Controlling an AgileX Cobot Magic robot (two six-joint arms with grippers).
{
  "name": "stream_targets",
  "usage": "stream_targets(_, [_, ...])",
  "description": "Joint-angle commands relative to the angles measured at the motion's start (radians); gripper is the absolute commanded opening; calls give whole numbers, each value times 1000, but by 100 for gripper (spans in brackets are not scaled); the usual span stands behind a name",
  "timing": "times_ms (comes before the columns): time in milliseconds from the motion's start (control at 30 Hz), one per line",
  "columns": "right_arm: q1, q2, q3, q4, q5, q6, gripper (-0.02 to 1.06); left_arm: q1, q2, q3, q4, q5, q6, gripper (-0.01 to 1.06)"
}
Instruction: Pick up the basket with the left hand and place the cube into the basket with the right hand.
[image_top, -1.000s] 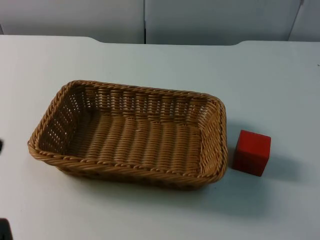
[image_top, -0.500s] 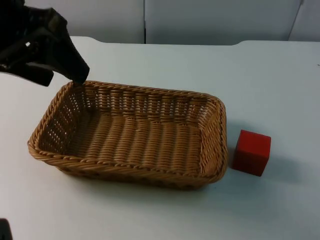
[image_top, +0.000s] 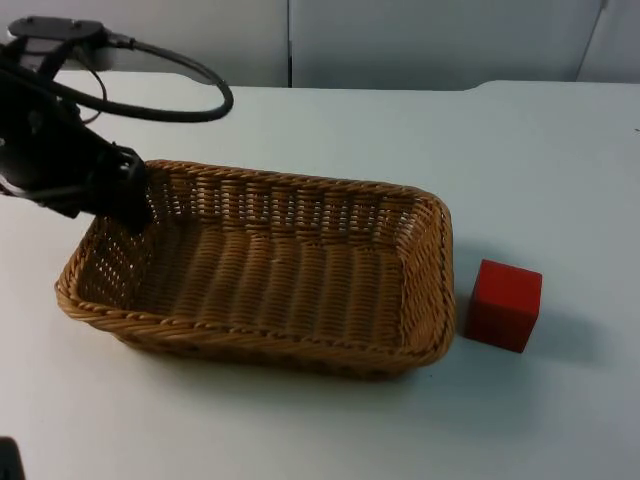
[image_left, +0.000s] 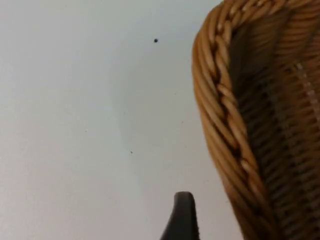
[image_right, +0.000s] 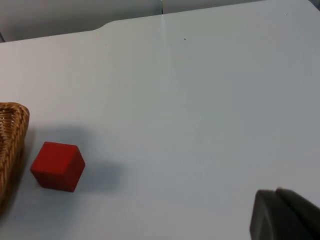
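Table (image_top: 300, 430), white and broad, carries everything, ending at the grey partition wall (image_top: 420, 40) at the back. Next in size comes the wicker basket (image_top: 262, 270), an oblong tray of woven cane that rests flat on the table, its long side running across the top view. The left gripper (image_top: 128, 200) sits at the basket's far left corner, right over the braided rim there; from the top view I cannot tell whether it touches the rim or how far its fingers are parted. In the left wrist view the braided rim (image_left: 220, 100) curves close past one black fingertip (image_left: 182, 215), which stands just outside the basket wall, over bare table. The left arm (image_top: 50, 150) reaches in from the upper left corner of the top view and bends down toward that corner of the basket.

Off to the far side of the basket from the left gripper, just beside the right short wall and not touching it, lies the red cube (image_top: 504, 304), flat on the table. In the right wrist view the cube (image_right: 57, 166) sits far to the left of the right gripper's fingertip (image_right: 282, 215), with open table between them and the basket's edge (image_right: 11, 145) just beside the cube. I cannot tell how the right gripper's fingers stand; that arm waits back from the cube.
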Motion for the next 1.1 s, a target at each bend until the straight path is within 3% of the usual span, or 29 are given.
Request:
stream_targets(0, [1, -4, 4, 6, -3, -3, 0, -7, 32, -5, 1, -34, -6, 68])
stream_targets(100, [1, -4, 4, 6, -3, -3, 0, -7, 64, -5, 1, -54, -6, 66])
stream_targets(133, [1, -4, 4, 6, -3, -3, 0, -7, 79, -5, -1, -60, -6, 60])
stream_targets(167, [1, -4, 4, 6, -3, -3, 0, -7, 90, -5, -3, -63, -6, 51])
stream_targets(233, [1, -4, 4, 6, -3, -3, 0, -7, 96, -9, -3, -63, -12, 15])
stream_targets(267, [1, -4, 4, 6, -3, -3, 0, -7, 96, -9, -3, -63, -12, 15])
stream_targets(300, [1, -4, 4, 6, -3, -3, 0, -7, 96, -14, -2, -56, -22, 0])
stream_targets(567, [1, -4, 4, 6, -3, -3, 0, 10, 29, -95, -11, 95, -142, 0])
stream_targets(800, [1, -4, 4, 6, -3, -3, 0, 12, -46, -97, -29, 148, -162, 0])
stream_targets(1067, [1, -4, 4, 6, -3, -3, 0, 45, -127, -97, -155, 220, -169, 0])
